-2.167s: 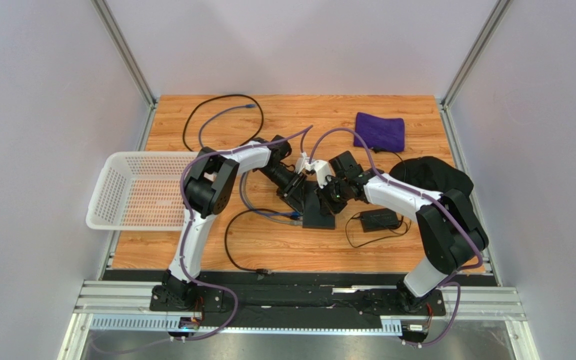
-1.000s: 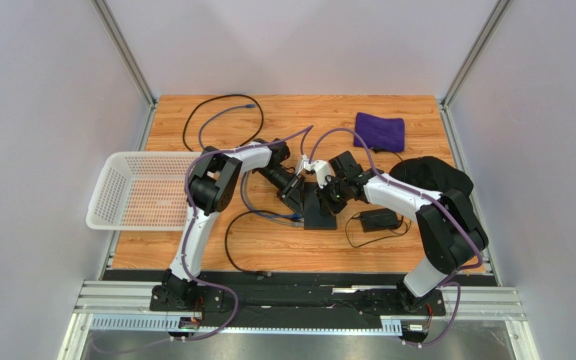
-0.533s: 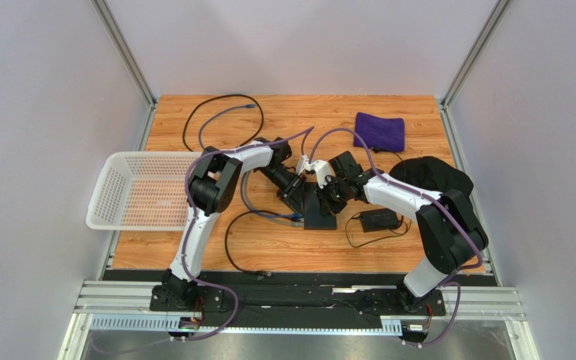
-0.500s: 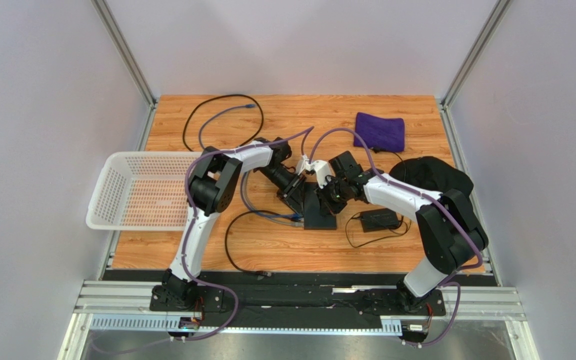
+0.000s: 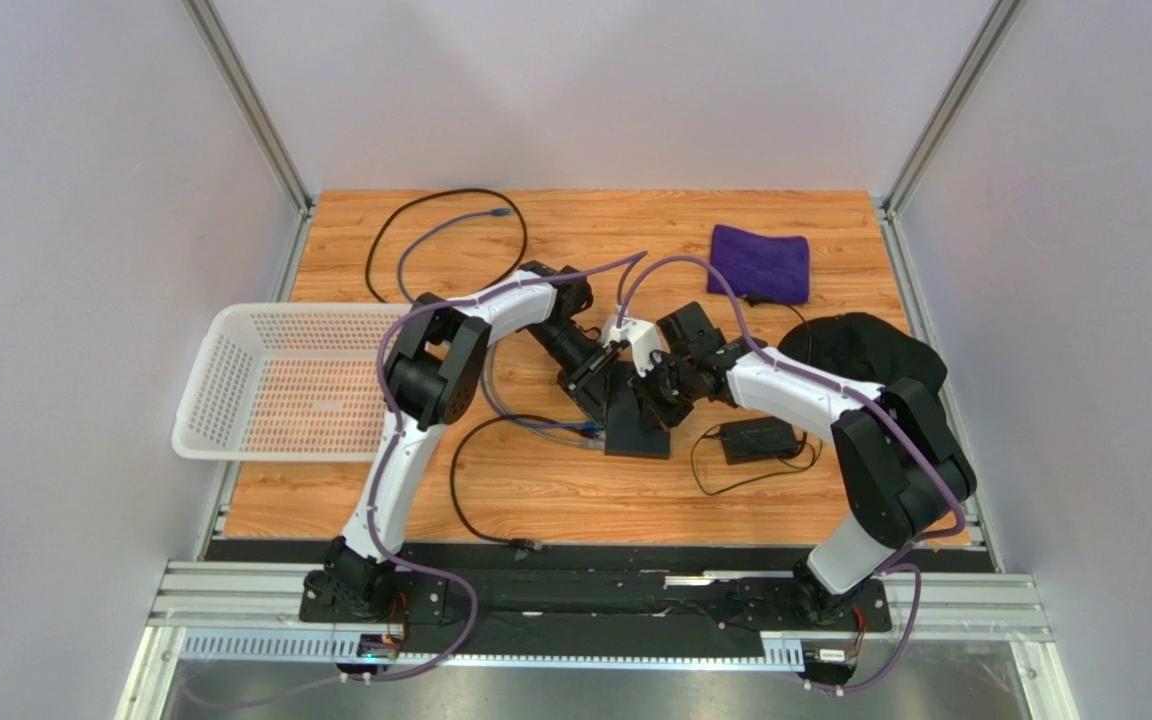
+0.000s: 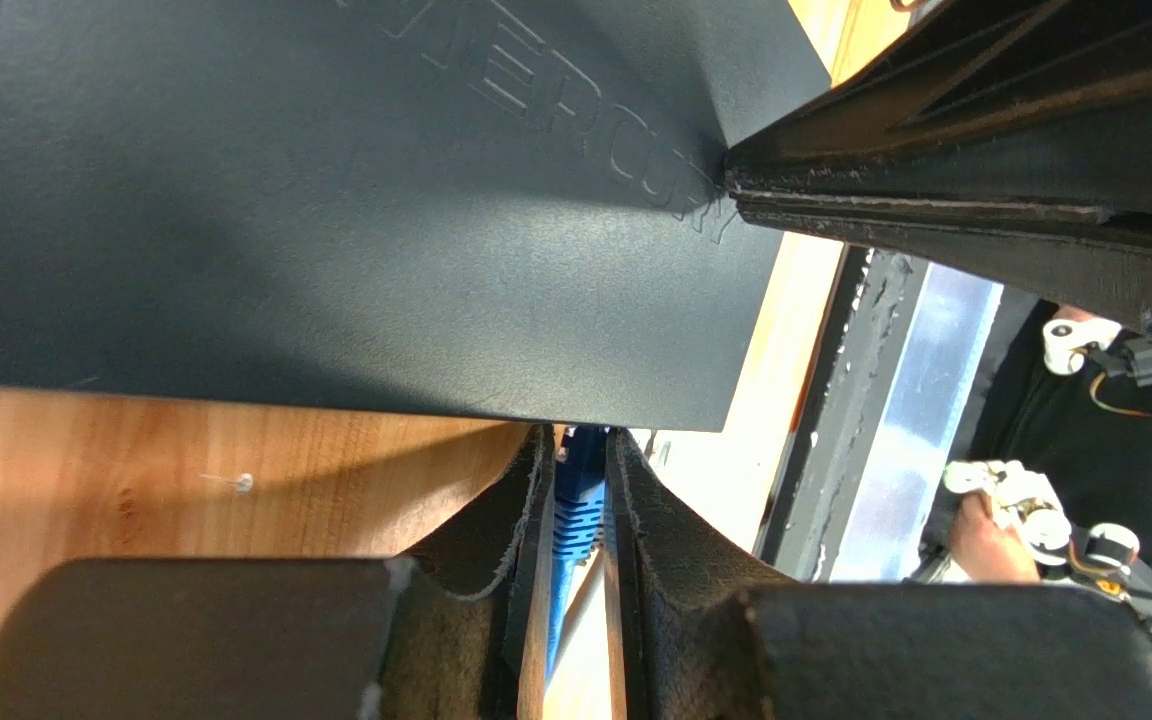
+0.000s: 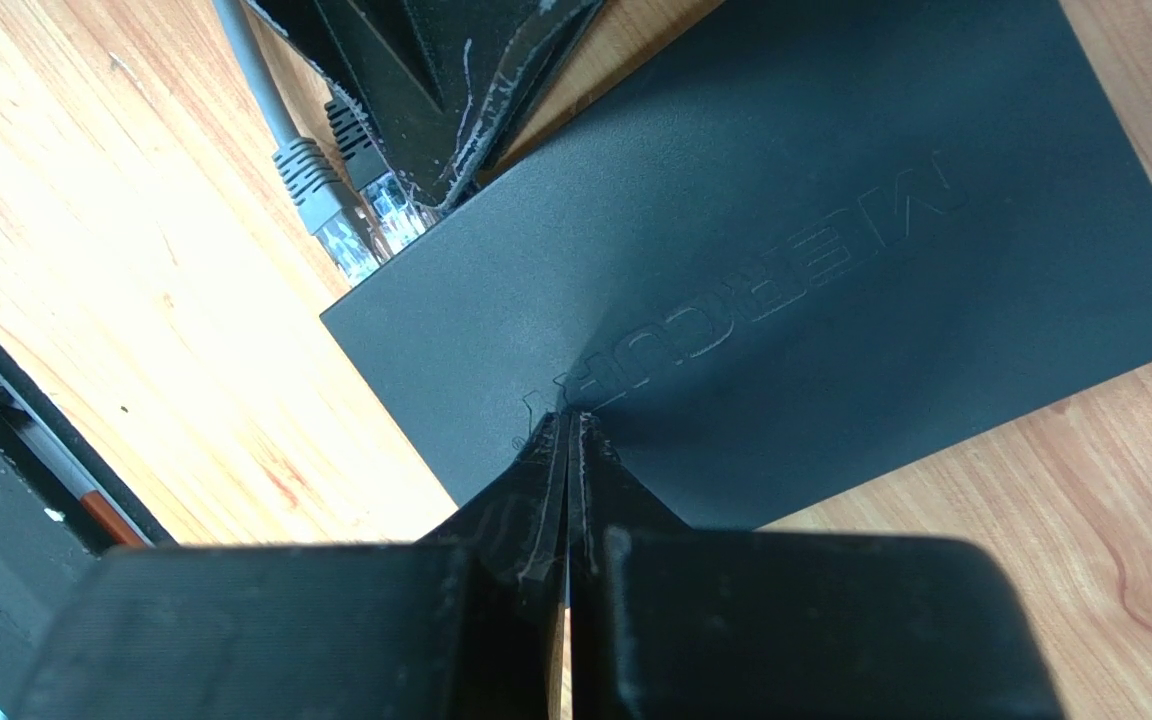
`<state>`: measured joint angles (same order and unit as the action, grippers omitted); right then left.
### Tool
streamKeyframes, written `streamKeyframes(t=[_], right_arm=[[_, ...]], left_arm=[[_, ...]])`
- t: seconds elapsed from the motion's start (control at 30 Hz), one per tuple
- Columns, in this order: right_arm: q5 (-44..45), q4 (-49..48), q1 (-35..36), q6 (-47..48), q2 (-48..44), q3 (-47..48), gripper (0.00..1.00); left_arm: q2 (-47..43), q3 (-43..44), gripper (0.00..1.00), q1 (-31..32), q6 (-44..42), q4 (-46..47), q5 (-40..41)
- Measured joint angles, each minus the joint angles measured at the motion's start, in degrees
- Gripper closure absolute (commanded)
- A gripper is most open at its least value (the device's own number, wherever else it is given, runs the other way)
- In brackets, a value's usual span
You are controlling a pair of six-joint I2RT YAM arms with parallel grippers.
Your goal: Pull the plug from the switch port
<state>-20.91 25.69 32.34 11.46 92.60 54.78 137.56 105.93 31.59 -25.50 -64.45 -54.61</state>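
From above: switch (image 5: 638,425) flat at middle of desk (image 5: 537,503), power brick (image 5: 760,438) nearby. From left wrist: left hand (image 6: 579,444) clamped on blue plug (image 6: 579,518) at switch's edge. From right wrist: right hand (image 7: 566,428) closed, tips on switch's top.

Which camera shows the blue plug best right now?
Left wrist: the plug sits clamped in the left gripper at the switch edge. Right wrist shows only grey plugs beneath that gripper; top shows a blue speck.
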Motion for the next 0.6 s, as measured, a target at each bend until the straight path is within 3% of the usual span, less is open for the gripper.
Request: streamKeyframes(t=[0.33, 0.6], right_arm=[[-0.24, -0.02, 0.26, -0.02, 0.04, 0.00, 1.00], [-0.48, -0.33, 0.26, 0.07, 0.28, 0.24, 1.00]], left_arm=[[-0.31, -5.97, 1.00, -0.76, -3.17, -1.90, -4.68], [0.50, 1.29, 1.00, -0.09, -6.84, -7.54, 1.33]])
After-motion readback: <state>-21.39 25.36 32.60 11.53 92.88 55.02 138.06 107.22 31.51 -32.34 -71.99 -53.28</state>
